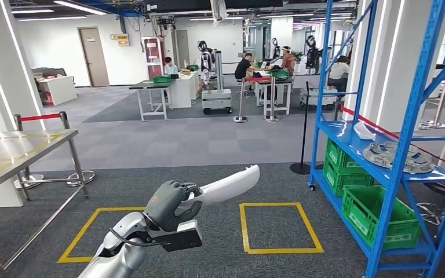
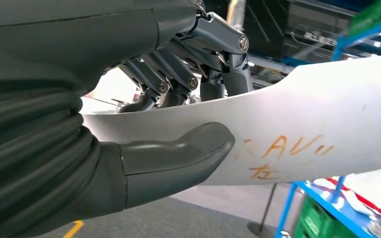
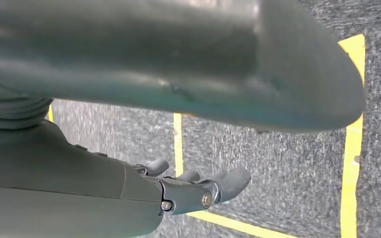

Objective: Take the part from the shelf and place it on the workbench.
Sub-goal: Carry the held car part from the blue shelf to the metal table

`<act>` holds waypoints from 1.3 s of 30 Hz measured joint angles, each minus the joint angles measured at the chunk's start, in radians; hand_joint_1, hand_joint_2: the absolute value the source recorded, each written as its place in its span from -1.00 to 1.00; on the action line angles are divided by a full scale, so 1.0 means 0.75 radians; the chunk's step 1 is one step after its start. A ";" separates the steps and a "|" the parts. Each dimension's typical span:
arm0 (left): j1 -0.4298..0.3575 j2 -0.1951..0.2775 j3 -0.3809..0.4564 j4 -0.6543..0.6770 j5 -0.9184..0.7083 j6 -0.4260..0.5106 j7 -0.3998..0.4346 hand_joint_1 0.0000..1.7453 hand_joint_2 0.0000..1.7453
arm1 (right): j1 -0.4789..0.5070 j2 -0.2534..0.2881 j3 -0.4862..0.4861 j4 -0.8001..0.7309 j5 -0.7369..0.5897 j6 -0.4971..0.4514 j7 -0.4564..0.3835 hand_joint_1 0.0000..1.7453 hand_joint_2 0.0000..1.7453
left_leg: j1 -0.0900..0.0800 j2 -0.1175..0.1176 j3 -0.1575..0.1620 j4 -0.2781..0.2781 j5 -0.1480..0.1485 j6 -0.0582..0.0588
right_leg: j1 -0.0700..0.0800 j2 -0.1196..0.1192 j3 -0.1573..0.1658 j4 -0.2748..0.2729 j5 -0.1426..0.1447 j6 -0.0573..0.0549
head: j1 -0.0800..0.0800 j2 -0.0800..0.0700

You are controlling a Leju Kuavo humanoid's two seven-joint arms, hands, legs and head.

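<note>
My left hand [image 1: 167,204] grips one end of a long white curved part [image 1: 232,180] and holds it above the grey carpet, its free end pointing toward the blue shelf [image 1: 408,116]. In the left wrist view the thumb [image 2: 178,153] presses on the part's [image 2: 327,114] near face, which bears orange writing, and the fingers [image 2: 178,74] wrap over its far edge. The steel workbench [image 1: 11,153] stands at the left. My right hand [image 3: 129,193] hangs over the floor with thumb and fingers [image 3: 218,183] apart, holding nothing.
On the shelf lie a round grey part [image 1: 391,155] and a small white part [image 1: 363,131], with green crates [image 1: 376,214] below. Yellow squares [image 1: 281,227] are taped on the carpet ahead. A barrier post [image 1: 306,127] stands by the shelf. People sit at far tables [image 1: 266,72].
</note>
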 joint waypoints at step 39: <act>-0.006 -0.192 0.000 0.031 -0.068 -0.098 0.022 1.00 1.00 | 0.013 0.001 -0.072 0.000 -0.071 -0.008 0.019 -1.00 -1.00 | -0.030 0.137 0.149 -0.251 0.112 0.055 | 0.018 -0.158 0.038 -0.009 -0.027 0.022 | 0.001 0.000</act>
